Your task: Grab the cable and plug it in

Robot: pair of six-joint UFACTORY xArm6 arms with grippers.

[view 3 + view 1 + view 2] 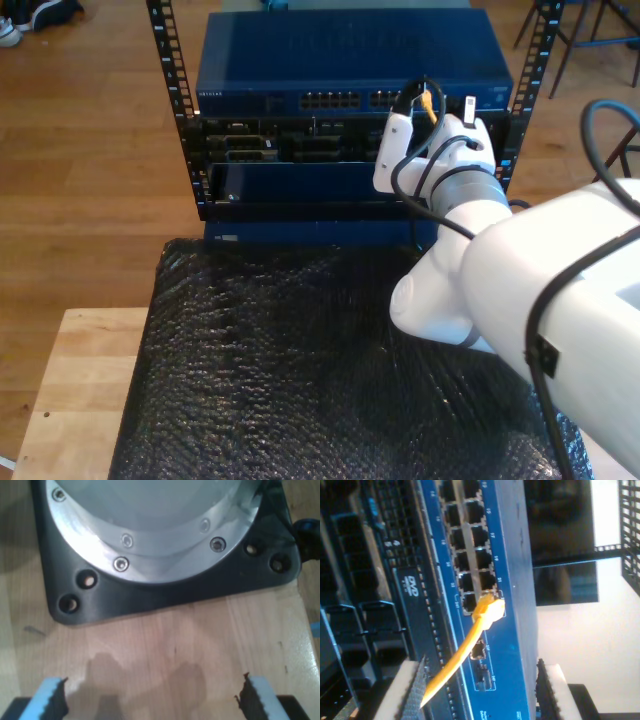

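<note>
Cable [470, 645] plugged into blue switch [512, 580] — port numbers blurred.

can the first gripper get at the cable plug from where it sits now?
Probably not. My first gripper hangs open over bare wooden tabletop beside a black arm base plate. The cable is up at the blue switch, between my second gripper's pads.

My first hand [152, 700] spread wide, my second hand [480, 690] parted, arm outstretched
</note>
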